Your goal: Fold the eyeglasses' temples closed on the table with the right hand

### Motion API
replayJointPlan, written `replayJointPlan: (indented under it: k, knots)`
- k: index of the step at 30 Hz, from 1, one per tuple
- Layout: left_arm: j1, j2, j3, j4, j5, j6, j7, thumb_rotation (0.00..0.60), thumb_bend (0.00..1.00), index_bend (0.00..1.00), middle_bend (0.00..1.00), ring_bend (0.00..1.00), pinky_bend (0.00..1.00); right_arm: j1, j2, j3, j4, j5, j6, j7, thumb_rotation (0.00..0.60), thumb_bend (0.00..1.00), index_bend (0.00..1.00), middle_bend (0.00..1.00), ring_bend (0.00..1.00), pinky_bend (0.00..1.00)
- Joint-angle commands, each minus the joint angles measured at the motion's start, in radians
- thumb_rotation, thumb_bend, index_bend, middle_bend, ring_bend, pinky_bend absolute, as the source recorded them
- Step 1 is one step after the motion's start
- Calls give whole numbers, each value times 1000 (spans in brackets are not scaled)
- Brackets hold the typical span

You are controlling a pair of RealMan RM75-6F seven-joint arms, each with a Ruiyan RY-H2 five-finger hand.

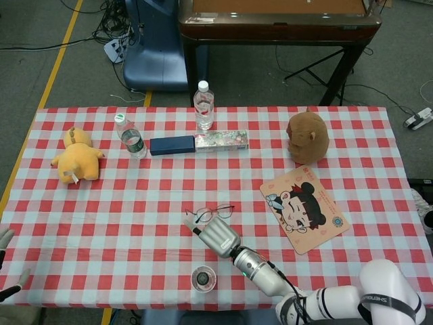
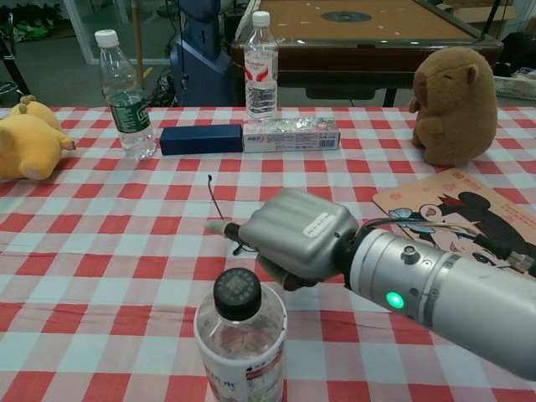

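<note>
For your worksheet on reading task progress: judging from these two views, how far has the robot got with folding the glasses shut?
Done: nothing clearly; one temple of the eyeglasses stands open in the chest view, pointing toward the blue box. In hand: the right hand sits just near of the frames, a fingertip extended at their left end, hiding the lenses from the chest camera. Left: swing the open temple in. The other temple's state cannot be made out.

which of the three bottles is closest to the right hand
The black-capped bottle at the table's near edge, just in front of the right hand. The green-labelled bottle and red-labelled bottle stand far back by the blue box.
</note>
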State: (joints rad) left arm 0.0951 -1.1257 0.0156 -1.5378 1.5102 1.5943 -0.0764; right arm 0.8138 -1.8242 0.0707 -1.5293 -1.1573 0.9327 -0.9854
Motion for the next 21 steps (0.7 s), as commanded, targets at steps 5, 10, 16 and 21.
replayJointPlan:
  k: [5, 10, 16, 21]
  knots:
    - [4, -2, -1, 18, -6, -2, -20, 600, 320, 0, 0, 0, 0, 76, -161, 45, 111, 137, 67, -259, 600, 716, 0, 921, 991, 904]
    - [7, -1, -4, 27, -10, 2, -33, 600, 321, 0, 0, 0, 0, 95, -206, 58, 145, 186, 119, -354, 600, 717, 0, 922, 991, 904]
    - [6, -3, -5, 37, -11, -3, -44, 600, 321, 0, 0, 0, 0, 76, -195, 44, 127, 198, 189, -387, 600, 716, 0, 922, 991, 904]
    - [1, -6, -7, 35, -4, -4, -41, 600, 320, 0, 0, 0, 0, 52, -157, 20, 86, 193, 222, -377, 600, 716, 0, 921, 991, 904]
